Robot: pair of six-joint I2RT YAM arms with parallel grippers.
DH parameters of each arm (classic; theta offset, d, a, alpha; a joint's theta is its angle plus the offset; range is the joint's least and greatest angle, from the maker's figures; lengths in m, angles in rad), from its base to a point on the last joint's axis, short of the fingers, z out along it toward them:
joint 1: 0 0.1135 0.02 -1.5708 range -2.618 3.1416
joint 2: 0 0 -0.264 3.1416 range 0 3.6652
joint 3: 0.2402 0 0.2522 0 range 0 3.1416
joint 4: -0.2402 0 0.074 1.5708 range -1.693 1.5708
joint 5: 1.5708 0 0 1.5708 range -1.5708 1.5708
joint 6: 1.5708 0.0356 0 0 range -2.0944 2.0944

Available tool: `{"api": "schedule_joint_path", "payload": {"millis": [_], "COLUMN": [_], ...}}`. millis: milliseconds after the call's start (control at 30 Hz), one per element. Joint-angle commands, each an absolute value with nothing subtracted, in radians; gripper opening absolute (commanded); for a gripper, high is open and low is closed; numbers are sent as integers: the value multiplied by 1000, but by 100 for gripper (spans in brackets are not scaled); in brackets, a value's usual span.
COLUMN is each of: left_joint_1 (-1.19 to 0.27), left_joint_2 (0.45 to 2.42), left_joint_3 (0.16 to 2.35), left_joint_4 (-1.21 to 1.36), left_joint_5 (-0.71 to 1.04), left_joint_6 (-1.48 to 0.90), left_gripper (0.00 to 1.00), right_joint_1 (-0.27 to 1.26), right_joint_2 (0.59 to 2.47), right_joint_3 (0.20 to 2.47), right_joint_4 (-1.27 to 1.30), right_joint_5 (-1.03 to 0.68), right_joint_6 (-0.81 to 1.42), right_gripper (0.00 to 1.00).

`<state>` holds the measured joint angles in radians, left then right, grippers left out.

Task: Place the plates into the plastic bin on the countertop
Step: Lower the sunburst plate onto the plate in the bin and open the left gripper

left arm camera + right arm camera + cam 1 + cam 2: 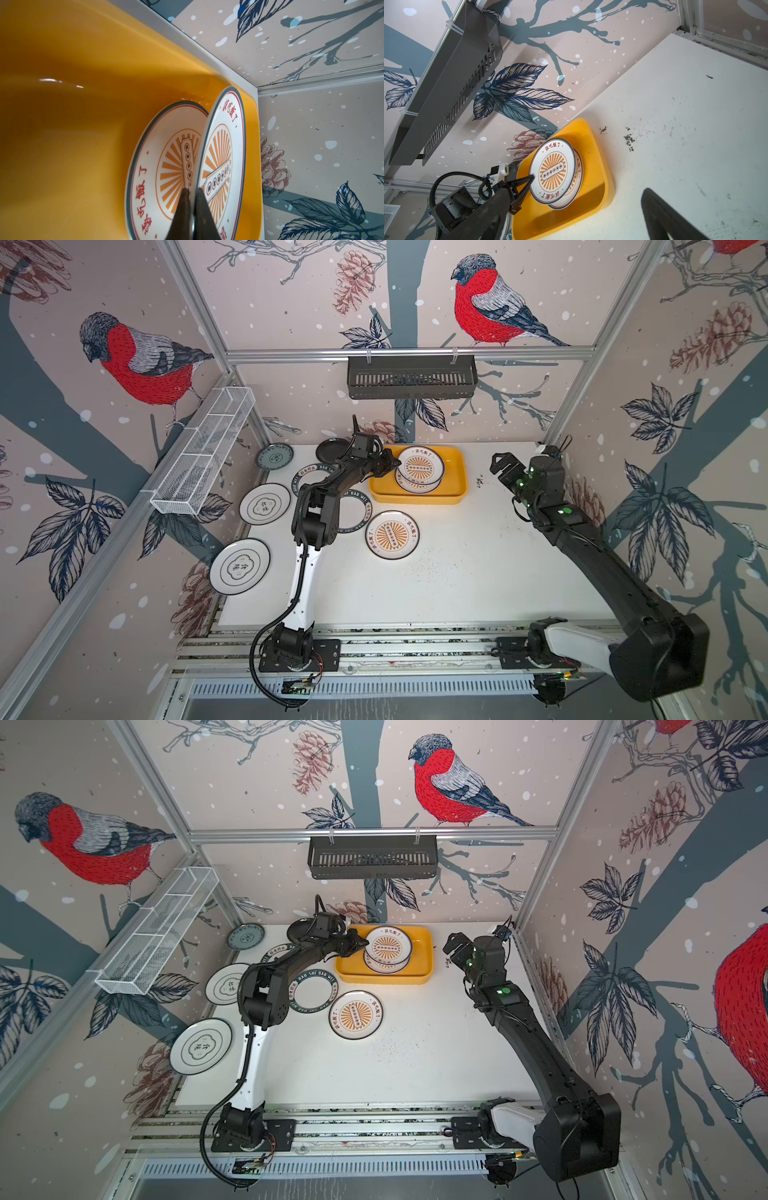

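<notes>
My left gripper (397,464) (192,190) is shut on the rim of a white plate with an orange sunburst (420,466) (224,145). It holds that plate tilted over the yellow plastic bin (456,472) (83,124). A second sunburst plate (162,166) (576,187) lies in the bin under it. A third (392,535) sits on the countertop (478,572) in front of the bin. My right gripper (500,466) hangs open and empty to the right of the bin. Its wrist view shows both fingers.
Left of the bin lie two dark lettered-rim plates (353,512) (309,477), partly under my left arm. Two white plates with black characters (264,504) (240,566), a small black plate (330,450) and a grey-blue one (274,456) also lie there. A black slotted basket (411,379) hangs on the back wall and a wire rack (203,452) on the left.
</notes>
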<state>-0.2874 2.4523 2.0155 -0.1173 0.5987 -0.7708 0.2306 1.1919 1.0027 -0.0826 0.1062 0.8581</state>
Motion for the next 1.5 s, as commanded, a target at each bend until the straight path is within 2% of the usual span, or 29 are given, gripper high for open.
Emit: {"api": "schedule_joint_path", "payload": {"millis": [0, 567, 700, 867, 1133, 1300, 1467], "left_joint_1": [-297, -304, -305, -305, -305, -305, -305], "left_joint_2": [2468, 2532, 2536, 2514, 2439, 2388, 2263], "left_joint_3": [2037, 2120, 2131, 2130, 2110, 2105, 1950], "left_joint_4": [-121, -254, -275, -289, -312, -381, -288], "left_joint_5": [594, 546, 537, 514, 497, 458, 464], "left_joint_6": [-778, -695, -686, -663, -576, -505, -508], "left_gripper": [0, 1, 24, 35, 63, 73, 75], "right_joint_1": [235, 253, 256, 259, 271, 281, 297], "right_joint_2": [1190, 1206, 1214, 1220, 1216, 1212, 1210], "right_joint_3": [999, 996, 1006, 1011, 1009, 1009, 1009], "right_joint_4": [-86, -55, -56, -55, -61, -70, -69], "right_joint_5": [124, 126, 122, 118, 116, 116, 101], "right_joint_6": [872, 862, 854, 845, 817, 798, 765], "right_gripper": [100, 100, 100, 100, 100, 100, 100]}}
